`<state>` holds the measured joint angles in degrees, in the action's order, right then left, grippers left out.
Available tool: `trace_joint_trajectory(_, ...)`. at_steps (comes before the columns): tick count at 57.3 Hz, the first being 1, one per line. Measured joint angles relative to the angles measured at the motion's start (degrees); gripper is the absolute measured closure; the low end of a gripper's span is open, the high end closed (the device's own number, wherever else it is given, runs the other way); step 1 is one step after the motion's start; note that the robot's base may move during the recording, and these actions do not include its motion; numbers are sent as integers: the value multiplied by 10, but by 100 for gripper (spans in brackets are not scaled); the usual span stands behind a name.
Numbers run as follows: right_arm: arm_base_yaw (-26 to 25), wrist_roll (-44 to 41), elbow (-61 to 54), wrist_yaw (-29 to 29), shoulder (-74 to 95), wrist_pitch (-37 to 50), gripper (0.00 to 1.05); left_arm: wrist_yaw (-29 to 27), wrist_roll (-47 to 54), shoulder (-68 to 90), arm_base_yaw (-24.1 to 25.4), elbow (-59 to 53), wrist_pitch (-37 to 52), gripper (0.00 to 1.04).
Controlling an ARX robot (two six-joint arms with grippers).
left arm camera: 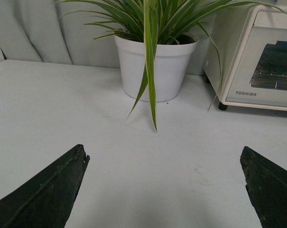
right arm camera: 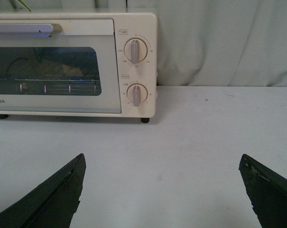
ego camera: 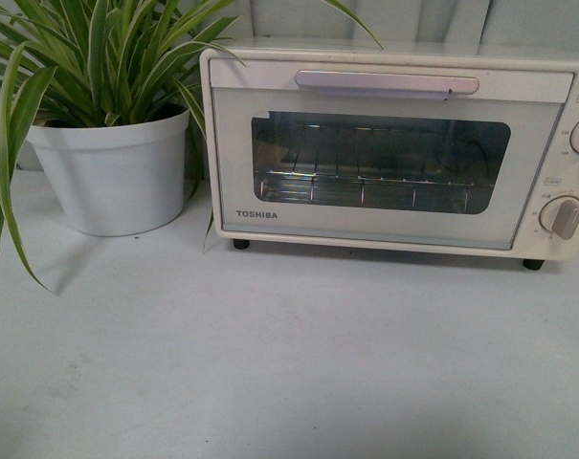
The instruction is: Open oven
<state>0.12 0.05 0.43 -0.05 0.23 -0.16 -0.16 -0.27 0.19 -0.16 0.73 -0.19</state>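
Note:
The cream-white TOSHIBA oven (ego camera: 385,234) stands at the back right of the table, its glass door shut. Its silver bar handle (ego camera: 387,83) runs along the door's top edge, the wire rack (ego camera: 366,177) shows through the window, and two knobs (ego camera: 563,217) sit on the right panel. No gripper shows in the front view. My left gripper (left arm camera: 164,164) is open and empty over bare table, well short of the oven (left arm camera: 257,61). My right gripper (right arm camera: 162,166) is open and empty, facing the oven (right arm camera: 134,102) and its knobs (right arm camera: 136,50) from some distance.
A spider plant in a white pot (ego camera: 112,172) stands directly left of the oven, its long leaves hanging over the table; it also shows in the left wrist view (left arm camera: 155,69). A pale curtain (right arm camera: 219,42) hangs behind. The white table (ego camera: 289,363) stretches in front.

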Motion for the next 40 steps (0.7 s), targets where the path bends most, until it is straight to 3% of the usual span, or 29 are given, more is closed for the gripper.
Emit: trace_joint_trajectory(40,0,0,0,0,0,0,9,0,0,0,0,0,0,6)
